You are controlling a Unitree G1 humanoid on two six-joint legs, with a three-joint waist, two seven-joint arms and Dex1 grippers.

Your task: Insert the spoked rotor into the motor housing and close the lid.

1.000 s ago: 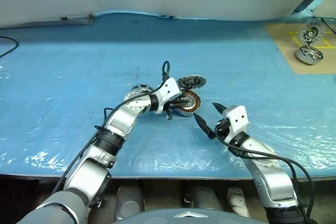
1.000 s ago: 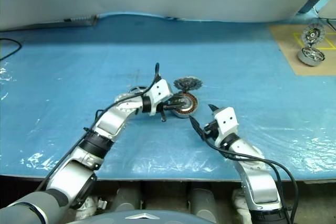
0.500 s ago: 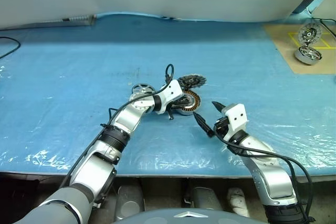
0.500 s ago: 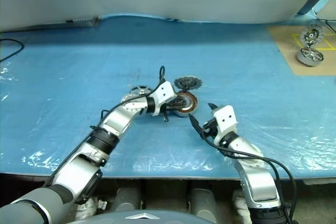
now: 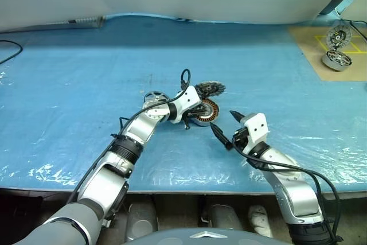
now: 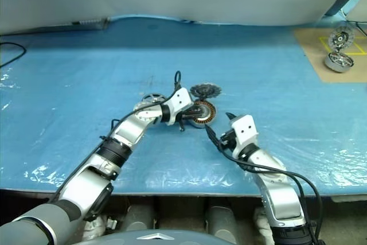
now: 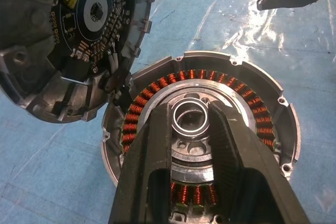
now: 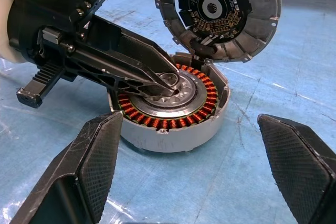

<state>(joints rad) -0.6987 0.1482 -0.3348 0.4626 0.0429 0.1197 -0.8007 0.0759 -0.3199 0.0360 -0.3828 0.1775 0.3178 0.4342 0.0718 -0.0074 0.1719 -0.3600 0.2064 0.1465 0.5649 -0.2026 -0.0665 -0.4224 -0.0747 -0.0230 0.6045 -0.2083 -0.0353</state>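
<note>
The motor housing (image 5: 207,112) sits mid-table, a silver cup with copper windings (image 7: 252,108). Its lid (image 5: 210,89) is joined at the far rim and stands open, with a circuit board (image 8: 212,1) on its inner face. My left gripper (image 7: 191,109) reaches over the housing and is shut on a small silver ring (image 7: 191,116) at its centre. The spoked rotor (image 5: 153,97) lies on the sheet to the left, partly behind my left arm. To the right and nearer, my right gripper (image 5: 223,123) is open, facing the housing (image 8: 168,124) with nothing between its fingers.
The table is covered by a blue plastic sheet (image 5: 69,96). At the far right, two shiny wheel-like units (image 5: 337,59) rest on a brown board. A black cable (image 5: 6,50) lies at the far left. The table's front edge runs just below my arms.
My left forearm has swung in a little, and its gripper stays at the housing's centre. The right gripper has not moved.
</note>
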